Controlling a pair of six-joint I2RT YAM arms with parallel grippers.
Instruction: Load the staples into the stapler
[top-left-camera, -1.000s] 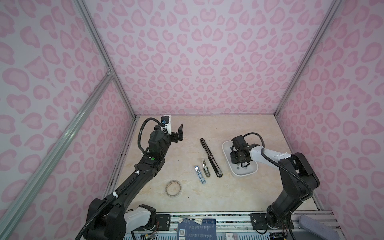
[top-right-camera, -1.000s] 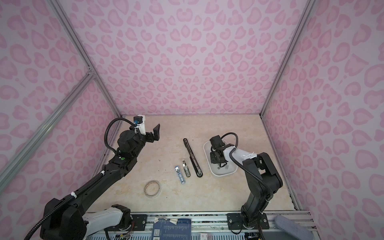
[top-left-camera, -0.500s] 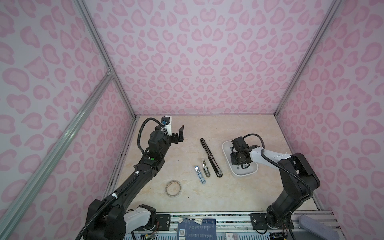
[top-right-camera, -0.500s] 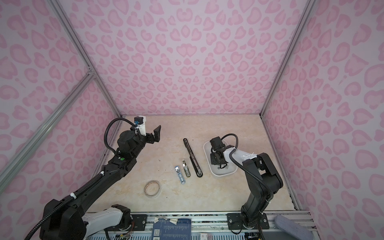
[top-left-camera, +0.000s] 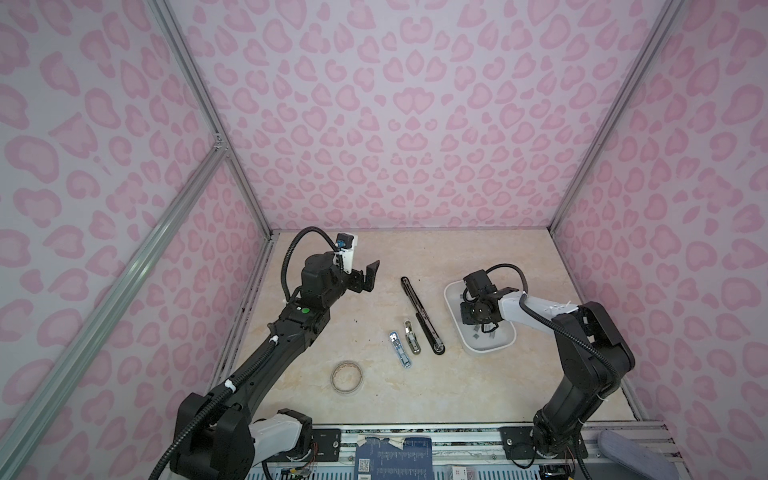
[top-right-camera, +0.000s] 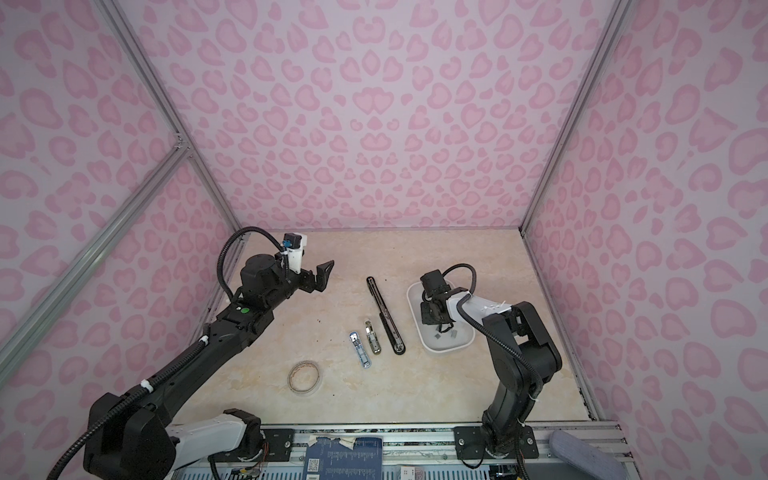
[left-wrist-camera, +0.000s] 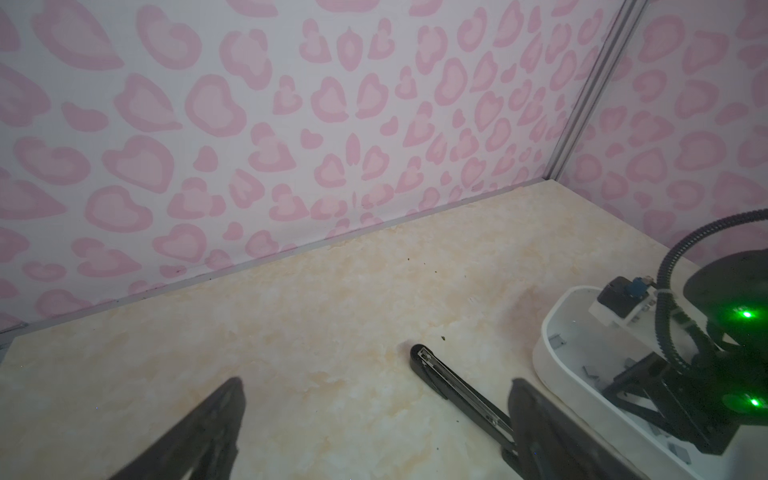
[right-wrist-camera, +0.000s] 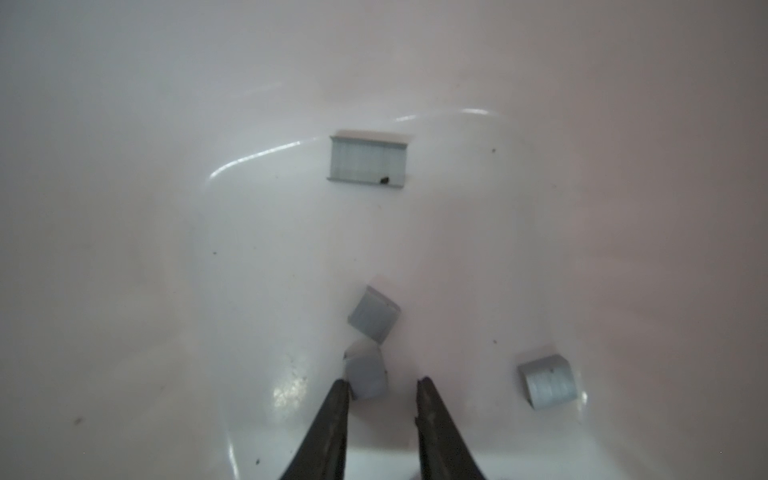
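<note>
Moved: your left gripper (left-wrist-camera: 376, 382) has crept slightly toward the middle of the table (top-left-camera: 365, 324) since the earlier view, while your right gripper (right-wrist-camera: 383, 384) has hardly shifted inside the white tray (top-left-camera: 452, 291).
Left gripper: its fingers are spread wide and hold nothing. It hangs above the table near the far end of the black stapler (top-left-camera: 419, 316).
Right gripper: its fingers stand a narrow gap apart, low in the tray, and pinch nothing yet. One staple strip (right-wrist-camera: 365, 376) lies between them, touching one finger and clear of the other.
Staples: the staples (right-wrist-camera: 368, 160) you can see all lie in the tray. A second strip (right-wrist-camera: 374, 313) sits just beyond the one between your fingers.
Stapler: the black stapler lies opened flat, beside the tray. Two small staplers (top-left-camera: 400, 349) lie just beyond it, away from the tray.
Risk: if you close now, the skewed, off-centre strip may twist or skate across the glossy tray floor. If you push deeper, you may catch the second strip too. A thin strip could also slip out on the way to the stapler.
Hidden: in both top views the wrist covers your right fingers. You cannot tell whether the tips touch the tray floor, how many strips there are, or which stapler is meant. In the left wrist view a finger cuts off the black stapler.
</note>
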